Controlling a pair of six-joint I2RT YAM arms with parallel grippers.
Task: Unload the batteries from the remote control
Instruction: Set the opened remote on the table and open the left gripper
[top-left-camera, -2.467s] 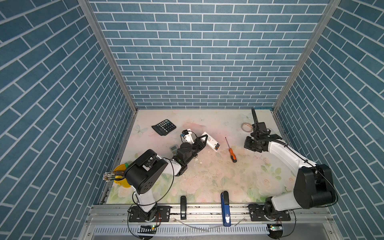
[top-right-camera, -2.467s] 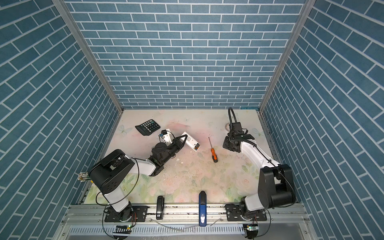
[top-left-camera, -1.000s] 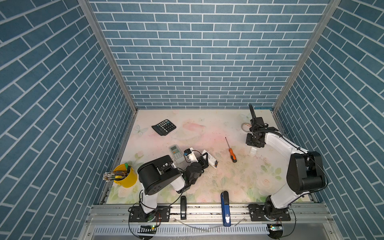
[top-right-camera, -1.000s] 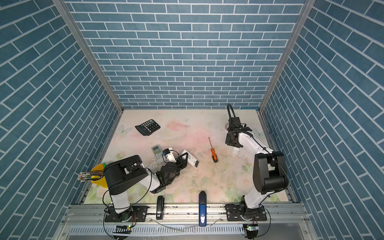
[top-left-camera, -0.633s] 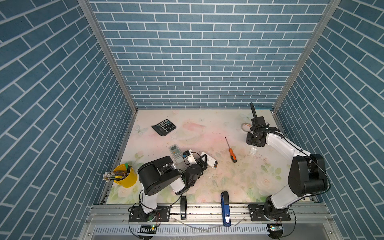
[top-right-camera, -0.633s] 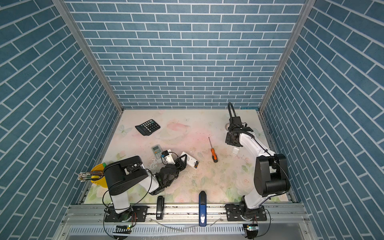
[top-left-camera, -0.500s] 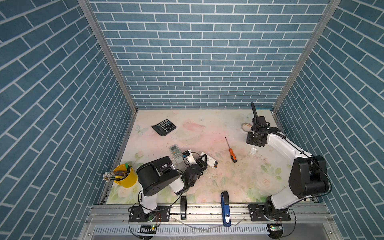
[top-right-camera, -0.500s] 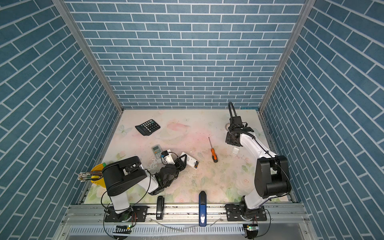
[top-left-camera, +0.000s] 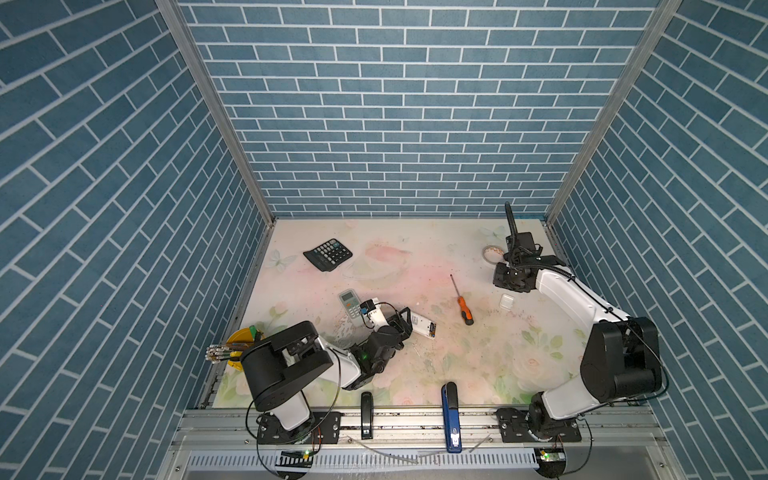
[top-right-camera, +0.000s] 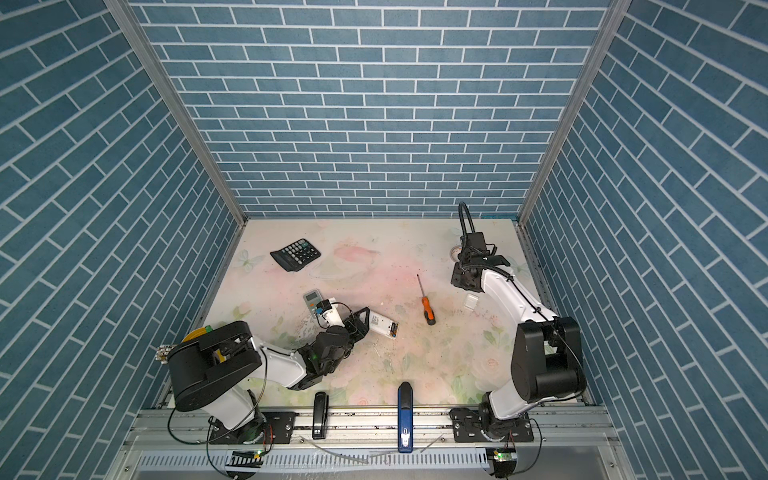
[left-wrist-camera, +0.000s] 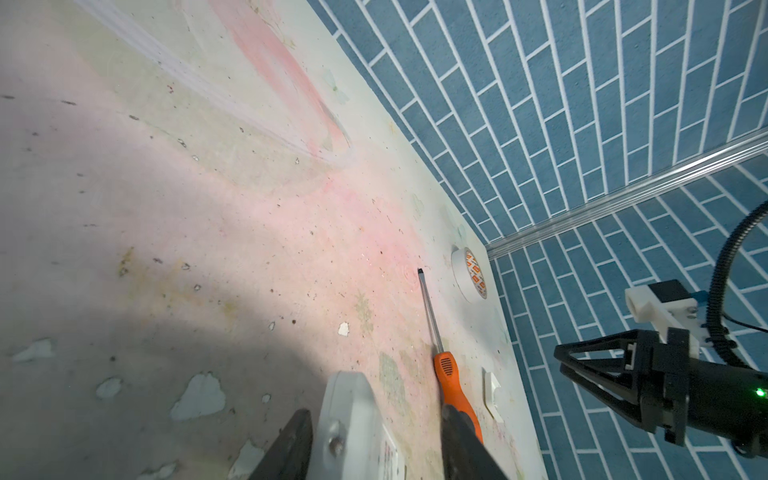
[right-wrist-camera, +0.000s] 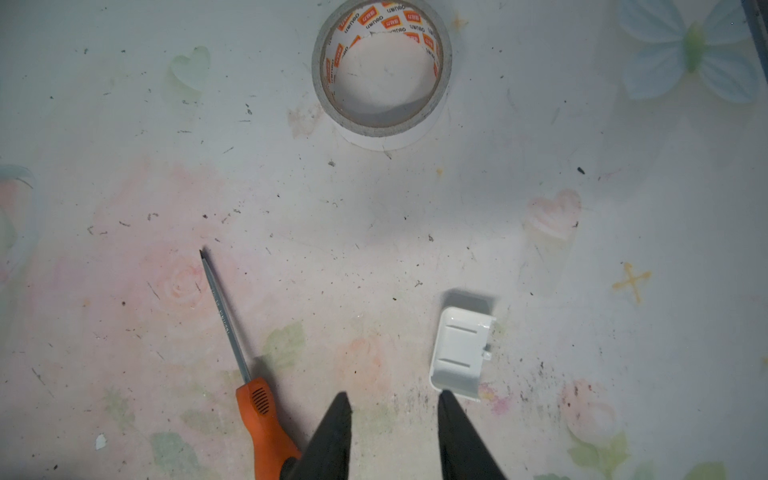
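Left wrist view has the left gripper straddling the white remote, jaws parted with a gap on each side, so nothing is clamped. The remote lies flat on the table, back up. In a top view the batteries sit in the open bay at its right end (too small there to count), probably exposed for picking. Well off to the far right, the right gripper hangs empty, jaws apart, beside the battery cover, which lies clear of the work.
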